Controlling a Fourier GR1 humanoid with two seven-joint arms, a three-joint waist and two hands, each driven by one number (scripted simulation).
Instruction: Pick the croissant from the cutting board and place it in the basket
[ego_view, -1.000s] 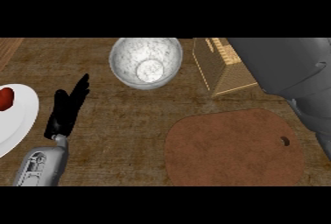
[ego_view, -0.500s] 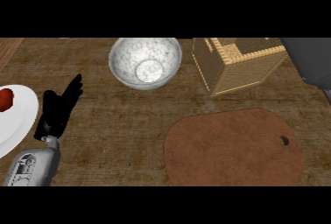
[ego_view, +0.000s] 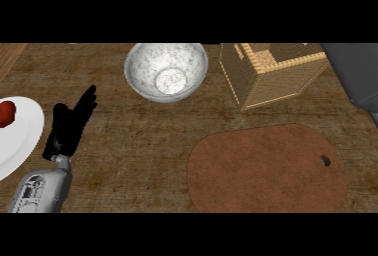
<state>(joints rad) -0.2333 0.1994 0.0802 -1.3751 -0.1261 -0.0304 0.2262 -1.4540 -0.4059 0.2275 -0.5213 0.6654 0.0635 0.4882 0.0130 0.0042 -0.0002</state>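
Observation:
The brown rounded cutting board (ego_view: 258, 170) lies at the lower right with nothing on it; a small hole sits near its right edge. No croissant shows anywhere. The woven tan basket (ego_view: 277, 80) stands behind the board at the upper right, and its inside is mostly cut off by the picture's top. My left hand (ego_view: 70, 127) rests at the left, open with straight fingers pointing away from me and holding nothing. A grey stretch of my right arm (ego_view: 354, 75) shows at the right edge, beside the basket. Its hand is out of view.
A white bowl (ego_view: 166, 70) stands at the top middle, left of the basket. A white plate (ego_view: 18, 135) with a red item (ego_view: 6, 112) on it lies at the left edge, next to my left hand. The counter is dark wood.
The grey right arm that covered the basket's right side a second ago has drawn back to the right edge. The left hand has barely moved.

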